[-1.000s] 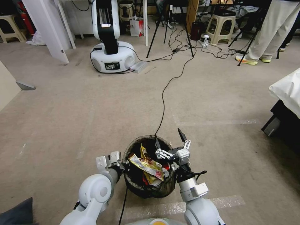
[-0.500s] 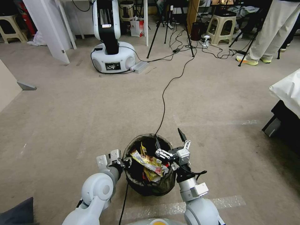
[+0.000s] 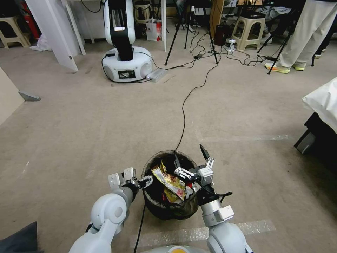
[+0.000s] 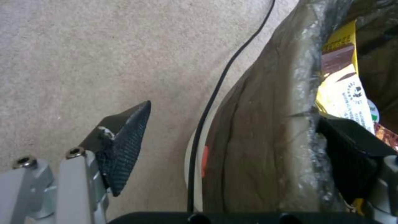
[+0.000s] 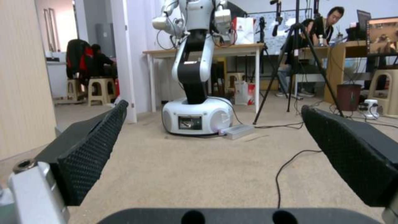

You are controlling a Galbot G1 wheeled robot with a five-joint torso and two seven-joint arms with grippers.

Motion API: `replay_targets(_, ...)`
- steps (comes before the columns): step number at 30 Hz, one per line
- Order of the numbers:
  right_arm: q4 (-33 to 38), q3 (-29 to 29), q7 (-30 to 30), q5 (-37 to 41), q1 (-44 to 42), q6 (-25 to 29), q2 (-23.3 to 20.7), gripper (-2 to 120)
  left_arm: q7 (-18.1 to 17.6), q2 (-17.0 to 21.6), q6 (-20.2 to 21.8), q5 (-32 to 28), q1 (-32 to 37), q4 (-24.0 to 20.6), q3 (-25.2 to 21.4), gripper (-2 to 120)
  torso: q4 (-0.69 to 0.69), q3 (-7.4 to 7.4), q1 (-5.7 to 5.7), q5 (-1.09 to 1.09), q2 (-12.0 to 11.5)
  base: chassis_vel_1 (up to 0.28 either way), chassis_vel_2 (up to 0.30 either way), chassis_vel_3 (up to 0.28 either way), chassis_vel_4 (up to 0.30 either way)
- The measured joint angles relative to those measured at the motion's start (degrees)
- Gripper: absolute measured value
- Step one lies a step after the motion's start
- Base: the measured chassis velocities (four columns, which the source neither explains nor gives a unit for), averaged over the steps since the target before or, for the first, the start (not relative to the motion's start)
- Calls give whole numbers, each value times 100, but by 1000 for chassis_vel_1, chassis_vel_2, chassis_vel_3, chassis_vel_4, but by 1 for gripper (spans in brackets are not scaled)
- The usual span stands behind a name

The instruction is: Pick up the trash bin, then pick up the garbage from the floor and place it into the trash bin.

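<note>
Left gripper [image 3: 142,182]: at the left rim of the trash bin [image 3: 167,213], jaws spread and straddling that rim; in the left wrist view [image 4: 232,113] one textured finger [image 4: 124,146] hangs outside, apart from the wall, and the other [image 4: 352,155] sits inside against the bag-lined edge, with nothing pinched between them. Right gripper [image 3: 189,156]: over the bin's right rim, jaws wide apart and empty, pointing forward across the room; in the right wrist view [image 5: 214,109] both black pads frame open carpet. Trash bin [image 4: 257,149]: round, lined with a dark bag folded over its rim, standing low between the two arms directly before the robot. Garbage [image 3: 170,181]: yellow and red snack wrappers heaped inside the bin, one long wrapper lying slantwise on top; a yellow wrapper [image 4: 344,90] shows just inside the rim beside the inner finger. Black cable [image 3: 182,116]: runs over the carpet from behind the bin toward the far end of the room. Tape strip [image 3: 245,226]: pale, on the carpet near the robot's base. White robot base [image 3: 126,65]: far across the floor, left of centre. Tripod [image 3: 189,31], plastic stool [image 3: 247,31]: along the far edge. White-covered furniture [image 3: 323,102]: at the right edge.
</note>
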Motion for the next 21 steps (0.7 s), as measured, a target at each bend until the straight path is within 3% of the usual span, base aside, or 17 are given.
replay_targets(21,0,0,0,0,0,0,0,100,65,42,-96,49,76,-236,-151,89,1,0,0,3,0,0,0,0,0)
